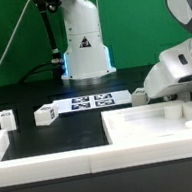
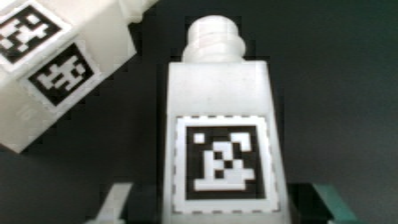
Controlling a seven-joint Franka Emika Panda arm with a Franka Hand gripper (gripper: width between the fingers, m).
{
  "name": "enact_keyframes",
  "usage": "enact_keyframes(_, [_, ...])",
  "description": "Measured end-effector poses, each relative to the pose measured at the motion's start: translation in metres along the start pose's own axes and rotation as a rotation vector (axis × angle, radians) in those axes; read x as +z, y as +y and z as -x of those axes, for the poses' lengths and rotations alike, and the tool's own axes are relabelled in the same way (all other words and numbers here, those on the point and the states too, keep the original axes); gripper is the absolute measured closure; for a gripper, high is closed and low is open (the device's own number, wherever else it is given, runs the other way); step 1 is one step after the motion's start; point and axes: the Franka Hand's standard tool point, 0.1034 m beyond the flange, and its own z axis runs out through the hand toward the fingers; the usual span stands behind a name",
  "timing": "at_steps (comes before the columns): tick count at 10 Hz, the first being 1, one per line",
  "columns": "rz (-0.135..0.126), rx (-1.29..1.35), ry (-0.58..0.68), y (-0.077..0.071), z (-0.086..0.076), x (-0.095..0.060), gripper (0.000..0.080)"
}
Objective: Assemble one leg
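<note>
The gripper's [image 2: 217, 208] 2 fingers [image 2: 334, 206] stand apart, straddling 1 white leg [image 2: 221, 110] lying on the black table [image 2: 338, 90], apparently clamped. It looks light, stiff and smooth, so grip its flat sides, not the ribbed tip. A second peg [image 2: 63, 70] lies near.

The leg [image 2: 217, 100] is white, its tag [image 2: 222, 160] black-and-white, the table [image 2: 347, 90] black.

The arm [image 1: 178, 70], at the counter [image 1: 42, 91] edge on the exterior view's right, is cropped and hides its own gripper [image 2: 222, 208] there. Marker board [image 1: 93, 102] tags: too tiny to read. Wrist view crops the leg [image 2: 222, 110] at its base (fingers [image 2: 118, 203] are just slivers) and another tagged part [image 2: 63, 75].
</note>
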Motion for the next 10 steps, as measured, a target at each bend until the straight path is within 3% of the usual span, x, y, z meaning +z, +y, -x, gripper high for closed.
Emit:
enact_keyframes(4, [-0.002,-0.007,-0.013,0.001,0.005,-0.005,0.0508])
enact_keyframes(8, [-0.008,0.014,0.029,0.025,0.047,-0.072,0.0508])
enact_keyframes(10, [-0.008,0.01,0.077,0.022,0.041,-0.065,0.0508])
